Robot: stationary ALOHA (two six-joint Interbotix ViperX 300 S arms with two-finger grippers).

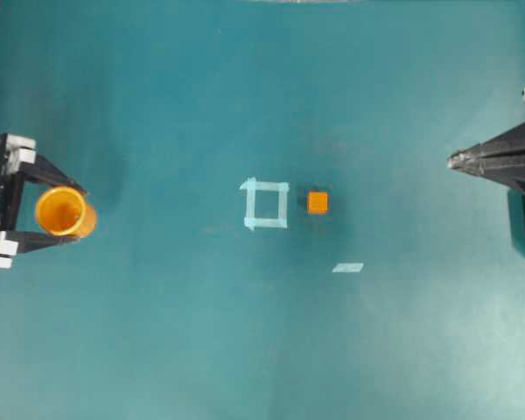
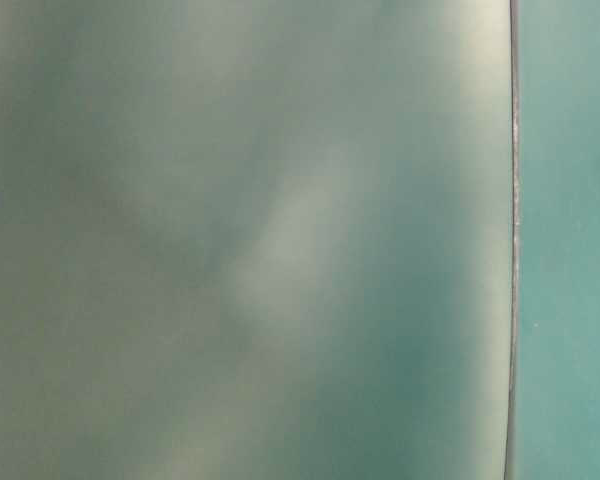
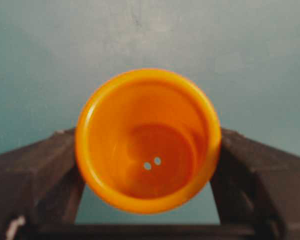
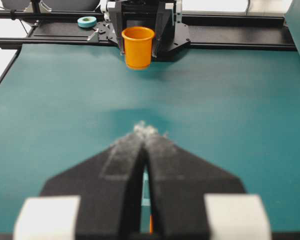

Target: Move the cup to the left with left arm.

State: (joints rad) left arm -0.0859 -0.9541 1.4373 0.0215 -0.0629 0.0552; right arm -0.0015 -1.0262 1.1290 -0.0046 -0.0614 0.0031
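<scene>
The orange-yellow cup [image 1: 64, 212] is held upright above the far left of the teal table, mouth up. My left gripper [image 1: 80, 213] is shut on the cup, one black finger pressed against each side. In the left wrist view the cup [image 3: 147, 142] sits between the two fingers [image 3: 37, 172], and two small holes show in its bottom. From the right wrist view the cup [image 4: 138, 46] is far across the table, held by the left gripper [image 4: 139, 42]. My right gripper [image 1: 452, 160] rests shut at the right edge, its tips [image 4: 146, 131] together and holding nothing.
A small orange cube [image 1: 318, 202] lies just right of a pale tape square [image 1: 265, 204] at mid-table. A loose strip of tape [image 1: 347, 268] lies nearer the front. A roll of tape [image 4: 87, 21] sits on the black frame behind the left arm.
</scene>
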